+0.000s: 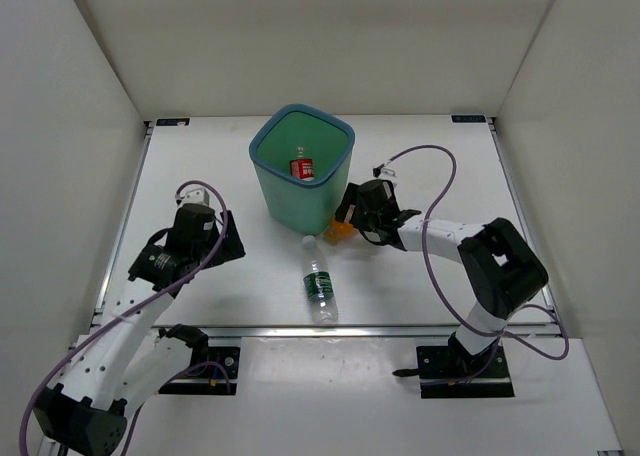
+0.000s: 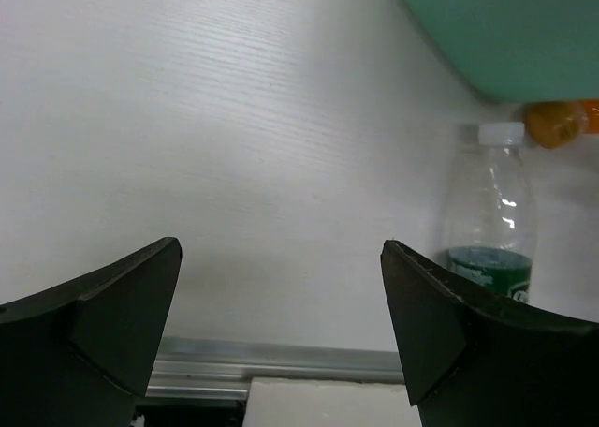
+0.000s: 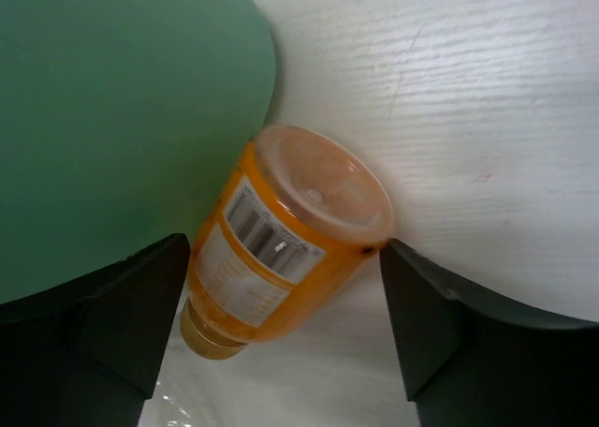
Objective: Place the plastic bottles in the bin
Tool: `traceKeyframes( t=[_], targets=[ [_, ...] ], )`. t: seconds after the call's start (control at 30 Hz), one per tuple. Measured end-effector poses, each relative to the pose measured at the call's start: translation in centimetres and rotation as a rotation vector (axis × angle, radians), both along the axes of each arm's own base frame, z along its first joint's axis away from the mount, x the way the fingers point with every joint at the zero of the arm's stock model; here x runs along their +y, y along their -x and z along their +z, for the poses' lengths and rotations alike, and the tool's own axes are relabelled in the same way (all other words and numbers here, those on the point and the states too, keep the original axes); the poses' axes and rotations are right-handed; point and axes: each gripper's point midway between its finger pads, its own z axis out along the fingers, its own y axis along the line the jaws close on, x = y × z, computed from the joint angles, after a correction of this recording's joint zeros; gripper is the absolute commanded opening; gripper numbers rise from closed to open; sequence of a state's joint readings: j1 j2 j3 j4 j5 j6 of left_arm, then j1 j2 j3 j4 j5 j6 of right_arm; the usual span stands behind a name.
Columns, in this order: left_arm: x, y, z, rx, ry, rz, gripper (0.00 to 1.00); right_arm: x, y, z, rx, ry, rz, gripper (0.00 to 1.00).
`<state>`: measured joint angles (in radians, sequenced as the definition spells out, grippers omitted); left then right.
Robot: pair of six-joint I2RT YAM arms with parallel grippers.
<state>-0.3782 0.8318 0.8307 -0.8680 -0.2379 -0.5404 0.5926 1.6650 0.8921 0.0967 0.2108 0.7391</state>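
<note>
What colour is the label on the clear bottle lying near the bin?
Green label, best seen in the top view.

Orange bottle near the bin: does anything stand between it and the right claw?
Nothing visible does. The orange bottle lies on its side in the gap of the open right claw. Only the bin crowds it, its wall close against one side of the bottle.

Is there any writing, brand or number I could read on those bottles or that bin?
Nothing is legible.
Orange plastic bottle: white label with barcode and fine print, blurred.
Clear plastic bottle with green label: print too small.
Red-labelled bottle inside the teal plastic bin: print too small.
The bin shows no writing.
</note>
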Motion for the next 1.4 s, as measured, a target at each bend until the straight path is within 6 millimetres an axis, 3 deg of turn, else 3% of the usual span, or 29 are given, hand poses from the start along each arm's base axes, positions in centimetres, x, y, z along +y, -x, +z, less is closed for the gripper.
traceKeyframes(
  t=[0.03, 0.1, 0.2, 0.33, 0.43, 0.57, 0.63, 0.7, 0.8, 0.87, 0.93, 1.0, 1.07, 1.17, 1.23, 1.3, 1.4],
  targets=[
    [-0.2, 0.4, -0.2, 0.011, 0.016, 0.000, 0.99, 0.1, 0.1, -0.1, 0.003, -0.001, -0.002, 0.73],
    [-0.6, 0.8, 0.2, -0.001, 0.057, 0.001, 0.99, 0.5, 0.3, -0.1, 0.008, -0.012, -0.010, 0.54],
    [-1.1, 1.0, 0.8, -0.019, 0.094, -0.003, 0.99, 0.1, 0.0, 0.0, 0.000, -0.016, -0.045, 0.39],
    [-1.6, 1.0, 0.7, -0.010, 0.117, -0.012, 0.99, -1.6, 0.5, 0.6, -0.027, 0.007, -0.094, 0.28],
    [-2.1, 0.9, 0.8, -0.013, 0.137, -0.024, 0.99, -3.9, 0.8, 3.2, -0.082, 0.020, -0.123, 0.22],
    [-2.6, 0.6, 0.5, -0.014, 0.156, -0.038, 0.99, -7.8, 0.2, 11.0, -0.267, -0.004, -0.171, 0.13],
    [-2.7, 0.6, 0.0, -0.006, 0.159, -0.043, 0.98, -9.6, 0.0, 16.0, -0.393, -0.007, -0.186, 0.08],
    [-3.0, 0.7, -0.5, 0.004, 0.166, -0.050, 0.99, -9.9, -0.4, 21.6, -0.512, -0.010, -0.176, 0.08],
    [-3.3, 0.7, -1.0, 0.013, 0.177, -0.062, 0.99, -7.7, -1.6, 30.1, -0.675, -0.051, -0.106, 0.10],
    [-3.6, 0.7, -1.1, 0.017, 0.187, -0.070, 0.99, -5.6, -2.3, 34.1, -0.769, -0.088, -0.054, 0.11],
    [-3.9, 0.8, -1.2, 0.019, 0.196, -0.073, 0.99, -2.6, -3.3, 36.2, -0.821, -0.106, 0.015, 0.14],
    [-4.4, 0.8, -1.3, 0.017, 0.212, -0.077, 0.99, 0.6, -4.4, 36.5, -0.836, -0.097, 0.086, 0.19],
    [-5.4, 0.9, -1.5, 0.022, 0.227, -0.102, 0.99, 4.3, -6.1, 34.9, -0.800, -0.063, 0.162, 0.35],
    [-8.0, 1.6, -2.4, 0.071, 0.214, -0.189, 0.99, 8.3, -7.8, 30.3, -0.701, -0.019, 0.266, 0.81],
    [-9.7, 2.1, -3.3, 0.113, 0.193, -0.247, 0.99, 9.3, -7.7, 26.8, -0.621, 0.019, 0.314, 0.99],
    [-10.8, 2.5, -4.0, 0.143, 0.176, -0.288, 0.99, 9.1, -7.3, 24.6, -0.570, 0.059, 0.336, 0.99],
    [-11.9, 2.8, -4.8, 0.182, 0.145, -0.325, 0.98, 7.4, -6.0, 24.4, -0.559, 0.092, 0.334, 0.99]
  ],
)
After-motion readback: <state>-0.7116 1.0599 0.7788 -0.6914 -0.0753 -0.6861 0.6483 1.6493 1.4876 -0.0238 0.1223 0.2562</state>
